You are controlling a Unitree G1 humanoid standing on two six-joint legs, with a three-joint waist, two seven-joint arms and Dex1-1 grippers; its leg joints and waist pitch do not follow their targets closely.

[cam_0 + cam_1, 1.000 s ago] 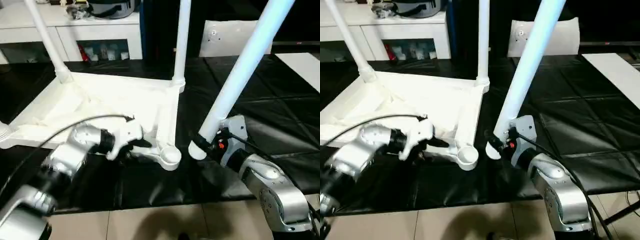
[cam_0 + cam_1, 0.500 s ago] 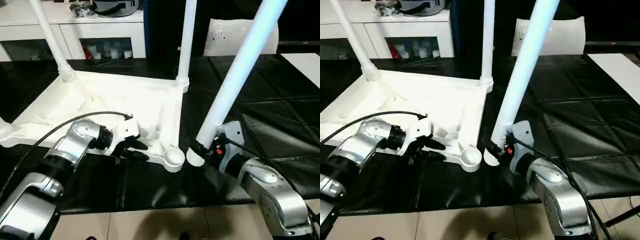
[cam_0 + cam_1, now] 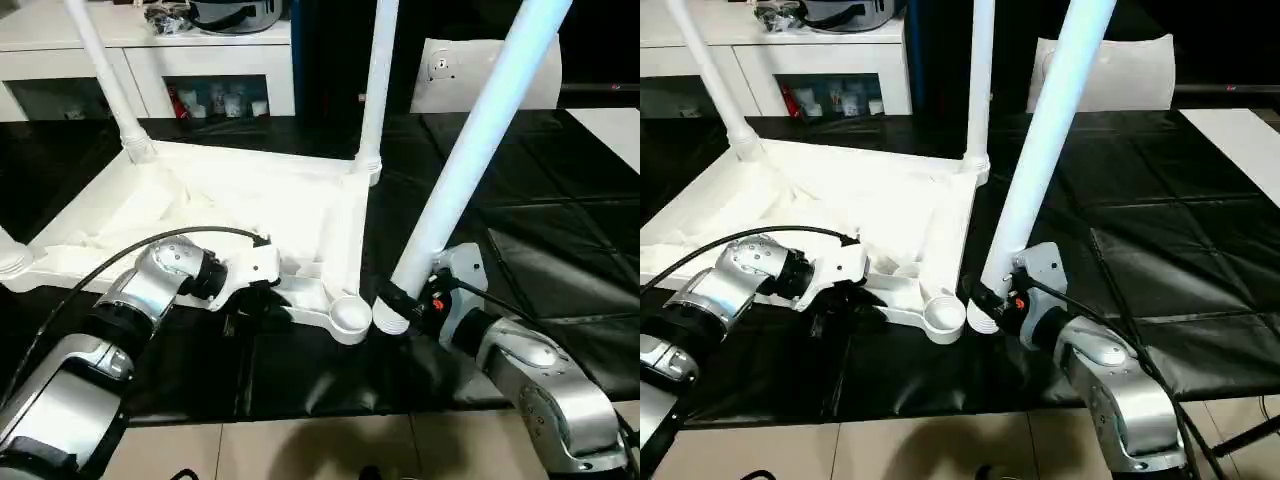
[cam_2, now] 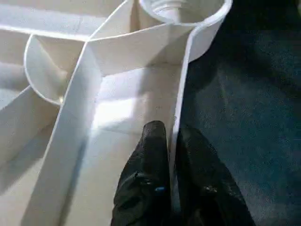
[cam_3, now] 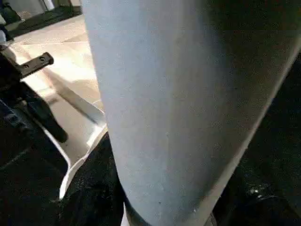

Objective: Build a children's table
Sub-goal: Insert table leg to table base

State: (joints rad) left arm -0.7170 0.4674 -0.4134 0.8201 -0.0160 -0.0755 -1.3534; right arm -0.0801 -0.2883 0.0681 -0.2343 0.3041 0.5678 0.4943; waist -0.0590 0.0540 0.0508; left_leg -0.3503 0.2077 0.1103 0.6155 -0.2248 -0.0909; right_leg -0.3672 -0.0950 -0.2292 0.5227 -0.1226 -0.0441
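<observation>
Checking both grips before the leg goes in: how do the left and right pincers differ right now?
The left pincer is pinched shut on the thin side wall of the tabletop, one finger on each face; the right pincer grips the thick lower end of a loose leg. The left lies low and level at the table edge; the right holds its leg tilted beside the empty corner socket. Both are holding white table parts.

Cut off and hidden
Held leg cropped at twelve o'clock; a band just above its base masked behind right gripper; left fingertips partly behind tabletop rim.
</observation>
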